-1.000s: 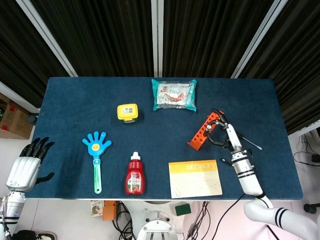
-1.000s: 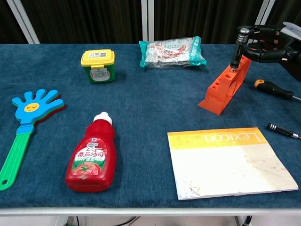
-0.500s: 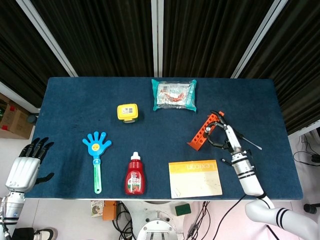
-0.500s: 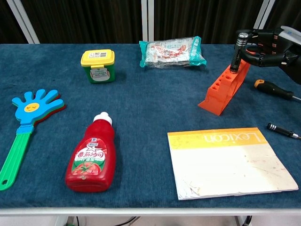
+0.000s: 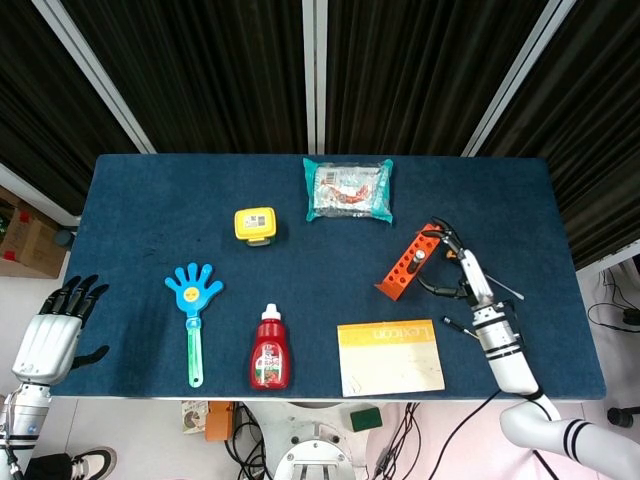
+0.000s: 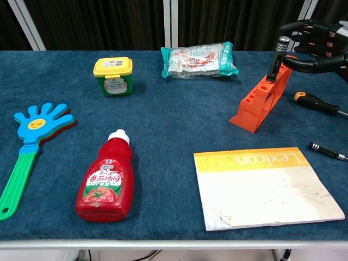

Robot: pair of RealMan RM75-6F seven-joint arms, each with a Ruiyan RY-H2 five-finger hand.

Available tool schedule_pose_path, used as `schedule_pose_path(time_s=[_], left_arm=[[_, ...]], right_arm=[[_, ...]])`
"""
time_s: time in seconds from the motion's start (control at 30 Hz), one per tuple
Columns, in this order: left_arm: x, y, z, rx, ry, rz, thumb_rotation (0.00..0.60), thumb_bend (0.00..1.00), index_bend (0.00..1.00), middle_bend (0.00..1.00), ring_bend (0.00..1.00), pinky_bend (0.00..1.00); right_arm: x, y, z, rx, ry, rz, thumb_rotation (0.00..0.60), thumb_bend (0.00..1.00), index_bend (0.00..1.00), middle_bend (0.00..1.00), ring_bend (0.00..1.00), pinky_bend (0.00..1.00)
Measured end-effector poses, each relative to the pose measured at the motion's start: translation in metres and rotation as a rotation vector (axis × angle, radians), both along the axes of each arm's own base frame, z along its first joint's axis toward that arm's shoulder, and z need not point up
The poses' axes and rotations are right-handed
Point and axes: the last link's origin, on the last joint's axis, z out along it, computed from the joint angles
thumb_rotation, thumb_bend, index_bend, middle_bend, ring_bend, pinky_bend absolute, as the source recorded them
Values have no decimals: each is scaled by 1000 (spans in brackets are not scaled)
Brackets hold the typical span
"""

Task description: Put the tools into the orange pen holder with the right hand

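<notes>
The orange pen holder [image 6: 259, 105] [image 5: 405, 265] lies slanted on the blue table, right of centre. A black-handled tool [image 6: 276, 57] stands in a hole near its middle. My right hand [image 6: 318, 46] [image 5: 462, 274] hovers just right of that tool with its fingers apart, holding nothing. An orange-handled screwdriver [image 6: 315, 102] lies on the cloth right of the holder. A thin black screwdriver [image 6: 326, 150] [image 5: 458, 326] lies nearer the front. My left hand [image 5: 50, 335] hangs off the table's left edge with its fingers spread.
A yellow-and-white notebook [image 6: 266, 185] lies in front of the holder. A ketchup bottle [image 6: 106, 179], a blue hand clapper [image 6: 27, 141], a yellow-lidded jar [image 6: 113, 75] and a teal snack pack [image 6: 198, 60] are spread over the left and back.
My right hand has let go of the black tool and drawn back to the right. The tool now stands in the holder by itself.
</notes>
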Motion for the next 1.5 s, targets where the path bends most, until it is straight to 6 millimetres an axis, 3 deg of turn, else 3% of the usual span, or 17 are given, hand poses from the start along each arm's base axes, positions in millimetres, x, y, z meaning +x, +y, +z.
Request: schedule_pose_path(time_s=[0.27, 0.5, 0.7, 0.9, 1.5], left_arm=[[-1, 0, 0, -2, -2, 3, 600, 54, 145, 70, 29, 182], [1, -1, -2, -4, 1, -2, 600, 54, 145, 70, 29, 182], [2, 0, -4, -13, 6, -1, 600, 54, 145, 70, 29, 182], [2, 1, -5, -15, 7, 2, 600, 54, 145, 70, 29, 182], [-2, 5, 1, -9, -12, 11, 600, 54, 147, 70, 29, 182]], right_arm=[[-19, 6, 41, -133, 24, -15, 600, 281, 229, 26, 0, 0], [-49, 2, 62, -211, 255, -120, 600, 330, 272, 23, 0, 0], [-81, 0, 64, -155, 547, -257, 600, 351, 301, 1, 0, 0], [-104, -5, 52, -3, 705, -410, 600, 320, 300, 0, 0, 0], [-69, -42, 6, 145, 811, -426, 600, 269, 301, 0, 0, 0]])
